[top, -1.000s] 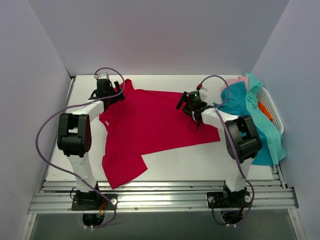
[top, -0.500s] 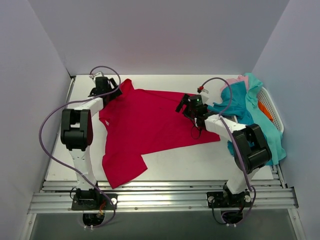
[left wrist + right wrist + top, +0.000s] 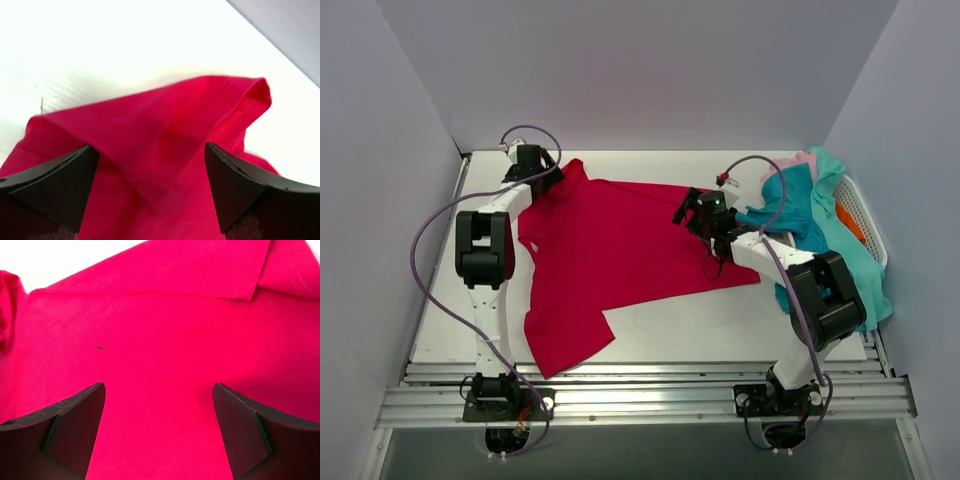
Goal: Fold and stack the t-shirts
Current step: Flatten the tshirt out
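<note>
Top external view: red t-shirt (image 3: 620,250) is spread mostly flat on the table (image 3: 720,320), well left of the basket (image 3: 865,225), with its far corner farthest from the basket bunched and skewed; teal t-shirts (image 3: 800,205) and a pink t-shirt (image 3: 795,160) are draped over the basket's rim. Handling is judged as light, limp cotton with no stiffness: it will sag, drag and wrinkle when pulled, nothing fragile, and slip is unlikely if a doubled layer is pinched. Best holds are judged to be hems and seams, i.e. the sleeve hem (image 3: 240,100) on the side away from the basket and the matching edge on the basket side, so the cloth can be lifted taut between two points. Left gripper (image 3: 548,182) is set at the sleeve farthest from the basket, jaws spread wide, a raised fold of sleeve lying between them but not pinched. Right gripper (image 3: 695,210) is over the shirt's basket-side part, jaws also wide, flat cloth below, nothing held; contact with the cloth cannot be told from the wrist view.
</note>
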`<state>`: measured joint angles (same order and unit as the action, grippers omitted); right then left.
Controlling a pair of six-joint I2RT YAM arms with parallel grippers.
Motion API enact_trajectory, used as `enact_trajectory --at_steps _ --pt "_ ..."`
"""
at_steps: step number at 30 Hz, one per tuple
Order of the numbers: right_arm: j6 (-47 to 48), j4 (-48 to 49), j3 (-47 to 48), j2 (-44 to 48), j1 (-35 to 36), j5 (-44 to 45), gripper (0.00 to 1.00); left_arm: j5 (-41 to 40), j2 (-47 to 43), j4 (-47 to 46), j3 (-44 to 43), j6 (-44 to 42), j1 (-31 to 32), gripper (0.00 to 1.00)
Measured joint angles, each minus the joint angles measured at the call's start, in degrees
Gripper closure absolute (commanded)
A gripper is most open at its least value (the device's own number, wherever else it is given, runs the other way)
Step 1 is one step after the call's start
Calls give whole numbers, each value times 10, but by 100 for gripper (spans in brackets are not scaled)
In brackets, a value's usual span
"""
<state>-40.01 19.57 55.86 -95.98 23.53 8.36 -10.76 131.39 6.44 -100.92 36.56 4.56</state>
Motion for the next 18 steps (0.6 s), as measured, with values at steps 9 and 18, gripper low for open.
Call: enact_trajectory --at_steps 9,18 --pt "7 8 0 -40 -16 -1 18 -12 74 67 -127 5 0 15" --pt "10 16 0 -42 -30 -3 20 -16 104 99 -161 7 -1 98"
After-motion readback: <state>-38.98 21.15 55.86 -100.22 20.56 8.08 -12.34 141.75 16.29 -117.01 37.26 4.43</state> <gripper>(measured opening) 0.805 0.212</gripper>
